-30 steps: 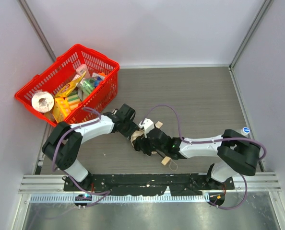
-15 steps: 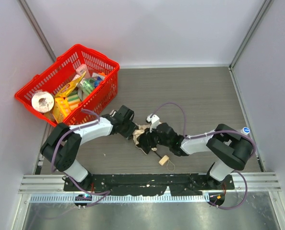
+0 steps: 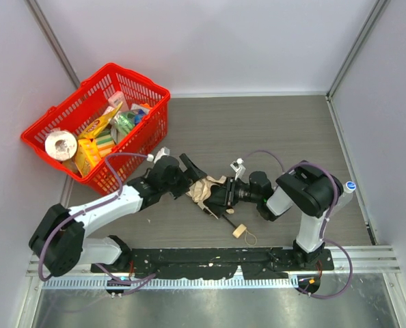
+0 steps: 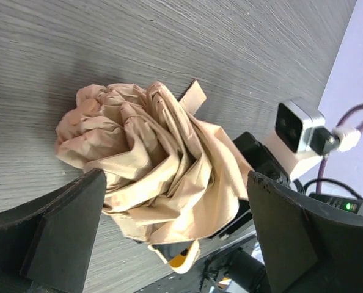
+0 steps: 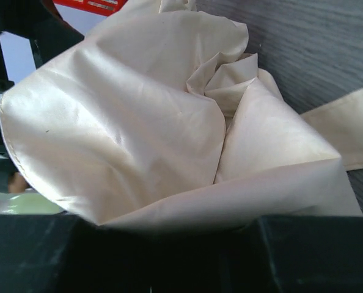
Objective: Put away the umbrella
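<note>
The umbrella [image 3: 203,189] lies crumpled on the grey table between my two grippers, a beige bundle of fabric. Its thin black shaft runs down to the small tan handle [image 3: 239,231] with a cord loop. My left gripper [image 3: 191,179] stands wide open just left of the bundle. In the left wrist view the umbrella fabric [image 4: 151,165] sits ahead of the left gripper [image 4: 175,178], touching neither finger. My right gripper [image 3: 219,195] is shut on the bundle's right side. In the right wrist view the umbrella fabric [image 5: 169,122] fills the frame and is pinched in the right gripper [image 5: 169,227].
A red basket [image 3: 139,78] holding a tape roll, packets and other goods stands at the back left, against the left wall. Grey walls close in the table on three sides. A small blue-capped thing [image 3: 349,185] sits by the right wall.
My left gripper has opened wide and let go of the fabric, rising slightly. My right gripper has closed on the umbrella fabric, and that arm has folded in.
</note>
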Robot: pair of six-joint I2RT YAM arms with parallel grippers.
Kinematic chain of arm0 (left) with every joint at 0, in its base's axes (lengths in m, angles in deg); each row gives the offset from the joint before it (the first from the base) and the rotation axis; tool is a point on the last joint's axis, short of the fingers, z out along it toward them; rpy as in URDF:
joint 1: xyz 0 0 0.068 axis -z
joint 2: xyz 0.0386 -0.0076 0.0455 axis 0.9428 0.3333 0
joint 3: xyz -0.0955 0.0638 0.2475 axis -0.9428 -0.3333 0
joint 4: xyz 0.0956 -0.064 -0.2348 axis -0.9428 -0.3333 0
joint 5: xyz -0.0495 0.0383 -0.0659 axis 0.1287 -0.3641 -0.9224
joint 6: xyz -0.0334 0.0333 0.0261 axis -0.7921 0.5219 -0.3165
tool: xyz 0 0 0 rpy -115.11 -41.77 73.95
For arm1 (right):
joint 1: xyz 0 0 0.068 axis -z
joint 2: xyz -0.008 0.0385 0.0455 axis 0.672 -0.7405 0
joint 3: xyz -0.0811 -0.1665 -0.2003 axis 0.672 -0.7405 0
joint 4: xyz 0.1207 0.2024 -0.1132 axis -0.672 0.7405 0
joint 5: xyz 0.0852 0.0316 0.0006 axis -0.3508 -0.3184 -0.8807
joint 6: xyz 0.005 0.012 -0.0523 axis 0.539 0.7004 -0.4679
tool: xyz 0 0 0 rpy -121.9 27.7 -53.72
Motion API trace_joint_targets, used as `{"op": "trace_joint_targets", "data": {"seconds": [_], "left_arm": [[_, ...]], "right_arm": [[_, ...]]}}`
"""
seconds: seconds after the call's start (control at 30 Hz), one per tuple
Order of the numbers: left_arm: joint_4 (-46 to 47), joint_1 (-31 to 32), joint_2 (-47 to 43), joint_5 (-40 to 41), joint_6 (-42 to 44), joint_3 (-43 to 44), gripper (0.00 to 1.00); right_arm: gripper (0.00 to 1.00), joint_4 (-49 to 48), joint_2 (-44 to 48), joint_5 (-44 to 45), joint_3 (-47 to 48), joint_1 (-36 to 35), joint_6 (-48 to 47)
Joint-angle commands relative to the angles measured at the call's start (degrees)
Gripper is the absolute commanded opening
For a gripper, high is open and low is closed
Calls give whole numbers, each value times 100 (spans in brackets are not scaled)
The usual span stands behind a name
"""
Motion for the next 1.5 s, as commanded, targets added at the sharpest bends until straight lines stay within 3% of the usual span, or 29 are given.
{"op": "trace_joint_targets", "data": {"seconds": [0.0, 0.13, 0.27, 0.33, 0.47, 0.67, 0.87, 0.97, 1.33, 1.4, 1.47], "left_arm": [[104, 60, -475, 394, 505, -331, 97], [148, 77, -520, 333, 312, -612, 91], [192, 86, -266, 253, -73, -648, 94], [445, 78, -3, 105, -302, -665, 100], [1105, 104, 700, -300, -847, -604, 100], [2018, 209, 956, 59, -1927, -1262, 97], [2802, 297, 1527, -230, -2237, -1141, 96], [3241, 306, 1616, -99, -2255, -1219, 90], [3961, 271, 1484, 271, -1490, -1228, 49], [4094, 253, 1475, 262, -1446, -1220, 40], [4199, 253, 1432, 288, -1359, -1211, 24]], "right_arm": [[1, -2088, -464, -867, -78, 285, 1181], [1, -2372, -746, -964, 9, 356, 1420], [1, -2346, -738, -1008, 10, 382, 1420], [1, -2337, -738, -1034, 27, 400, 1428], [1, -2372, -790, -1043, 71, 409, 1516], [1, -2819, -721, -1008, 194, 409, 2051], [1, -2847, -422, -1166, 378, 400, 2360], [1, -2829, -386, -1429, 519, 400, 2474], [1, -2838, -176, -2229, 510, 391, 2685], [1, -2847, -149, -2282, 519, 391, 2746], [1, -2838, -158, -2256, 511, 391, 2755]]}}
